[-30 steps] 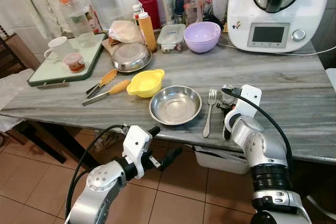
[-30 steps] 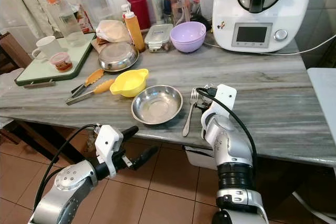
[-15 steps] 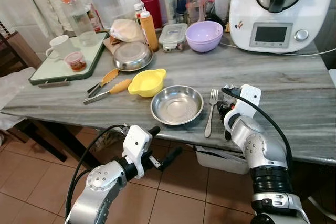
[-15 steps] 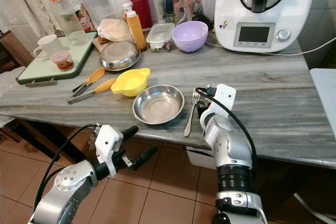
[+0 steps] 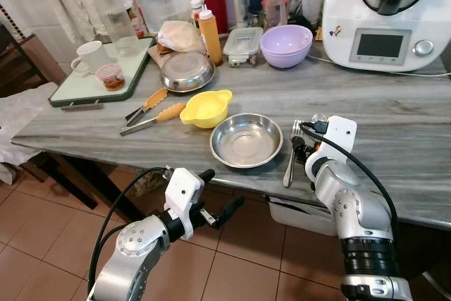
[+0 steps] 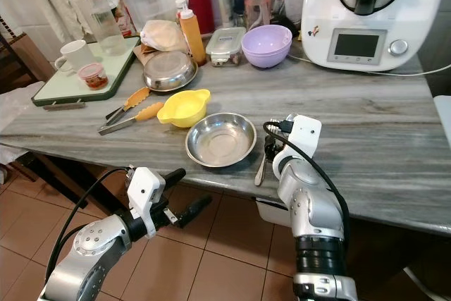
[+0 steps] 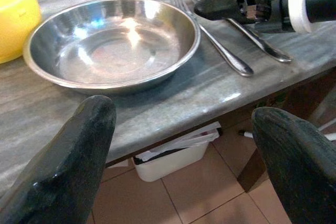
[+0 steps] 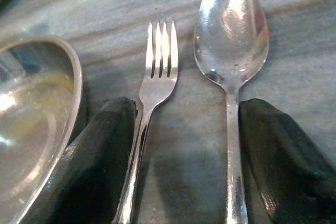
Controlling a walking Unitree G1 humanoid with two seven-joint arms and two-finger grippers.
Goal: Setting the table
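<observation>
Two steel utensils, a fork (image 8: 157,66) and spoon (image 8: 231,35), lay parallel beside the shallow round steel bowl (image 5: 246,139), apparently as a place setting; the right gripper (image 8: 184,150) straddled both, fingers spread, while the left gripper (image 7: 178,145) hung open just off the front table edge.

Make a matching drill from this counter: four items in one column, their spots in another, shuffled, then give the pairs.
Items:
1. fork
2. yellow bowl
3. white mug
4. purple bowl

Places:
A. on the green tray
B. beside the white kitchen machine
C. between the steel dish and the spoon
D. next to the orange-handled tongs

Pairs: 1-C, 2-D, 3-A, 4-B
</observation>
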